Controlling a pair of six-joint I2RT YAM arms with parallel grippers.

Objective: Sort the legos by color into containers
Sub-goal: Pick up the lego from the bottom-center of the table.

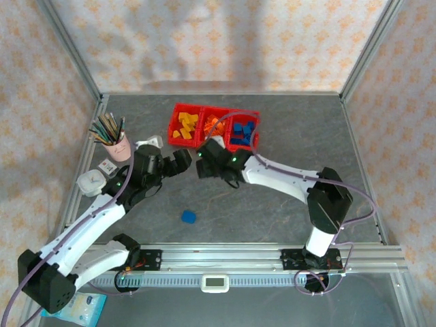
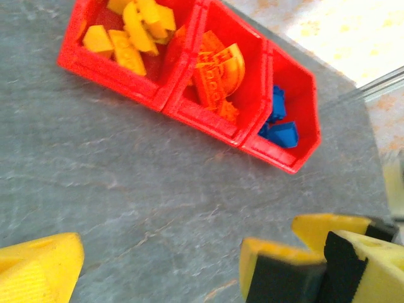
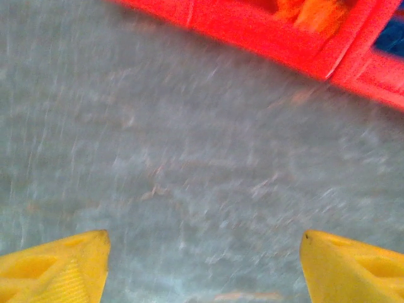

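Where the grey tabletop (image 1: 286,129) runs toward its far edge, the three red containers (image 1: 214,116) are set in a joined row. Yellow legos (image 1: 185,125) are piled in the left bin, orange legos (image 1: 216,124) are held in the middle bin, and blue legos (image 1: 243,131) are gathered in the right bin. The same order is seen from the left wrist camera. One blue lego (image 1: 189,216) is seen lying alone on the bare tabletop, well apart from the containers, nearer the arm bases and between the two arms.

The left jaws are held wide apart near the front wall of the yellow bin, and nothing is gripped between them. In the left wrist view one of their yellow fingers (image 2: 38,271) is seen at the lower left edge, with bare tabletop beside it.

The right jaws are placed just beside the left ones, near the front of the middle bin. They too are spread wide, with nothing held. In the right wrist view the right fingers (image 3: 57,268) are seen at the two lower corners. Blurred stone surface is framed between them, and the red front wall of the containers is seen along the top.

A pink pencil cup (image 1: 120,146) is stood at the left edge of the tabletop, near the left arm.
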